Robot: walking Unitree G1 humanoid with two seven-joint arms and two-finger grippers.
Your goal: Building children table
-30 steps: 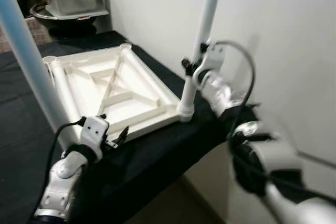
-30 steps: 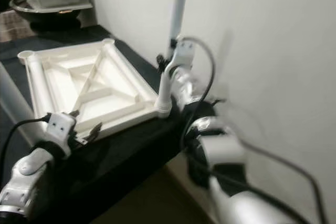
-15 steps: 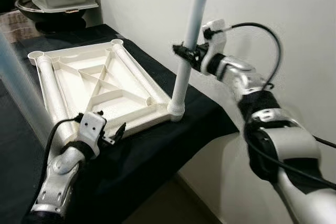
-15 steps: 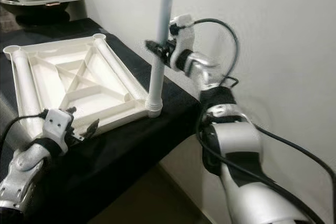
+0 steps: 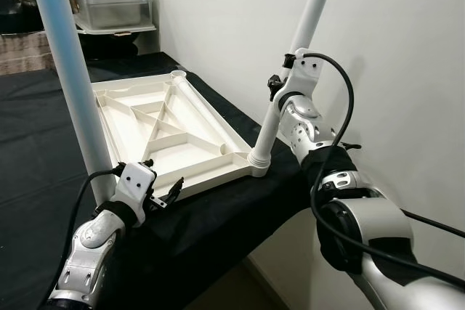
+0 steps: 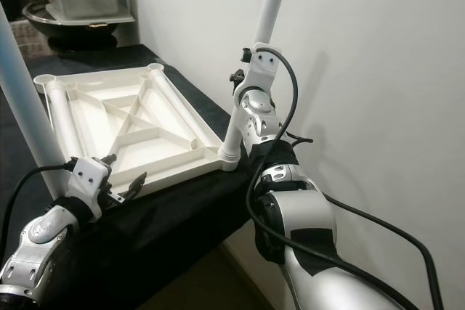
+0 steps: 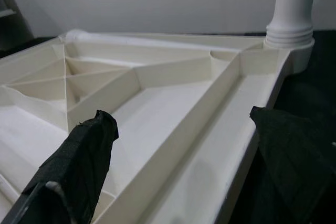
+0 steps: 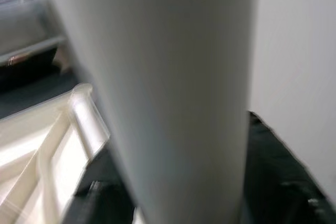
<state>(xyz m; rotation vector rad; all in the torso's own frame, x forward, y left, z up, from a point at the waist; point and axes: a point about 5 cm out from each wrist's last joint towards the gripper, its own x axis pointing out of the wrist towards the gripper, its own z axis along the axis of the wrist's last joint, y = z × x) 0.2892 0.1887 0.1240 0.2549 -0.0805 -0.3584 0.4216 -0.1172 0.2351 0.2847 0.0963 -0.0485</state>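
From the left eye view, the white table top (image 5: 171, 132) lies upside down, ribs up, on a bench (image 5: 43, 136) draped in black cloth. One white leg (image 5: 290, 70) stands tilted in the corner socket nearest the wall, and the right gripper (image 5: 276, 86) is clamped around it about halfway up. A second leg (image 5: 69, 85) rises at the near left corner. The left gripper (image 5: 166, 192) sits low at the near edge of the table top, its fingers spread. A clear plastic box (image 5: 112, 5) sits on a dark bowl far back.

The right eye view gives the same layout: the tilted leg (image 6: 254, 63) leans toward the white wall (image 6: 363, 70), its collar seated in the corner.

In the left wrist view, the two black fingers (image 7: 79, 166) stand wide apart, straddling the rim of the table top (image 7: 173, 108), with the leg's ringed foot (image 7: 291, 22) at the far corner.

The right wrist view is close up against the leg (image 8: 168, 93), blurred, with the table top's corner (image 8: 79, 114) beyond it.
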